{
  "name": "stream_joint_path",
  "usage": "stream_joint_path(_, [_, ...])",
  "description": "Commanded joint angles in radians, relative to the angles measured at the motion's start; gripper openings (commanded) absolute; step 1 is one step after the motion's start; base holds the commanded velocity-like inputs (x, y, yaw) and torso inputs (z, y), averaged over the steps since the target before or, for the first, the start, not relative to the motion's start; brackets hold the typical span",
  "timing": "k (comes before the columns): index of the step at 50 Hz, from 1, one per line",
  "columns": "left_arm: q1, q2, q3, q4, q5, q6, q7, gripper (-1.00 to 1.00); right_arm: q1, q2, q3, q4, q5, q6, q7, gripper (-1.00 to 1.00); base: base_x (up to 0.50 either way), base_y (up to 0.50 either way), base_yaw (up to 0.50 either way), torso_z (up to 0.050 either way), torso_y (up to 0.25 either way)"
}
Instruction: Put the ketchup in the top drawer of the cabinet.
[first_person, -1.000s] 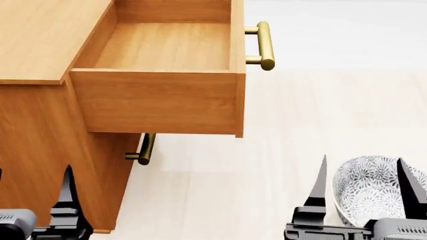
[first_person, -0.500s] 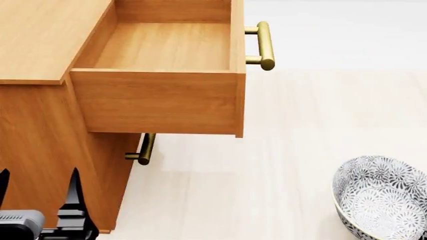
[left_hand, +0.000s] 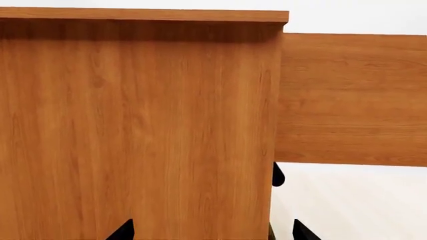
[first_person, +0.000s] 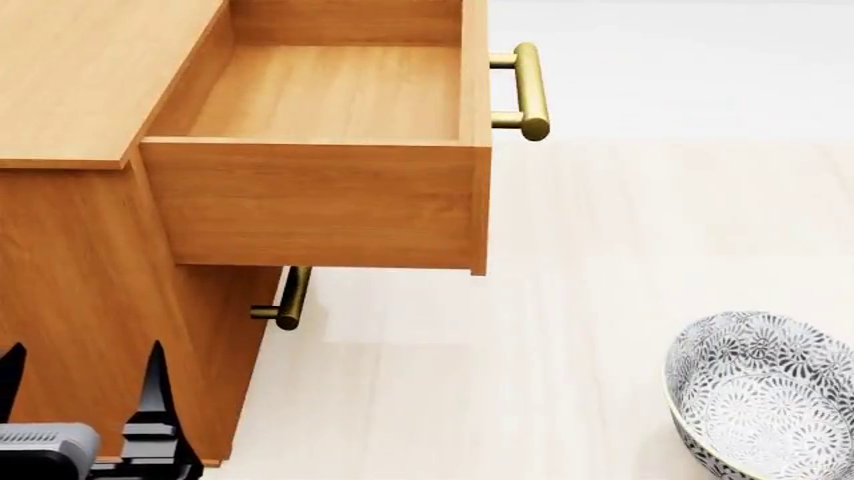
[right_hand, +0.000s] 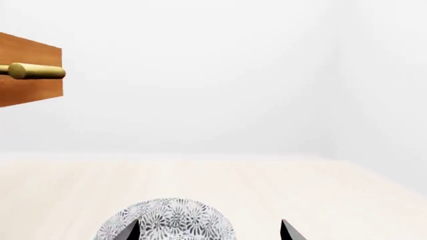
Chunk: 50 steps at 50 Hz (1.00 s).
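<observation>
Right pincer (right_hand: 208, 231) gone from head view, tips only wrist-side, over bowl (right_hand: 167, 220).

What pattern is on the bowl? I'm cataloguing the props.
The bowl has a grey-and-white floral pattern, clearest in the head view.

No writing, label, brand, number or sign can be read anywhere. The orange-brown wood-grain cabinet (first_person: 80, 250) bears only grain. The grey-and-white patterned bowl (first_person: 761, 395) bears only floral ornament.

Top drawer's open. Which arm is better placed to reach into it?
Left, probably. The left gripper is open beside the cabinet, below the top drawer. The right gripper is open over by the bowl, outside the head view. Ketchup isn't visible in any view.
</observation>
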Motion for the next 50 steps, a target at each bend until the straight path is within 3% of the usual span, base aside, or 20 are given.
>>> stream_joint_path(1, [-0.004, -0.002, 0.009, -0.02, 0.002, 0.01, -0.005, 1.0, -0.128, -0.042, 0.029, -0.011, 0.018, -0.079, -0.067, 1.0, 0.0, 0.0, 0.0, 0.0, 0.0])
stream_joint_path(14, [-0.017, -0.003, 0.017, -0.045, -0.001, 0.017, -0.007, 1.0, -0.219, -0.062, 0.003, 0.033, 0.011, -0.13, -0.155, 1.0, 0.0, 0.0, 0.0, 0.0, 0.0])
stream_joint_path(50, [-0.021, -0.014, 0.029, -0.068, -0.011, 0.029, -0.022, 1.0, -0.277, -0.124, 0.03, 0.065, 0.024, -0.209, -0.175, 1.0, 0.0, 0.0, 0.0, 0.0, 0.0])
